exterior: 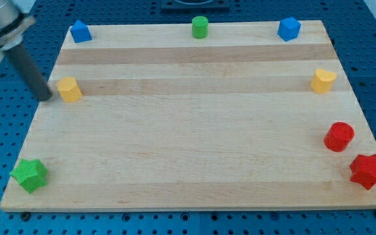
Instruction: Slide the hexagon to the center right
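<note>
A yellow hexagon block sits near the board's left edge, in its upper half. My tip is just to the left of it, close to its side; I cannot tell whether they touch. The dark rod slants up to the view's top left corner. A yellow heart-shaped block sits near the right edge, and a red cylinder lies below it on the right side.
Wooden board on a blue perforated table. A blue block at top left, a green cylinder at top centre, a blue block at top right. A green star at bottom left, a red star at bottom right.
</note>
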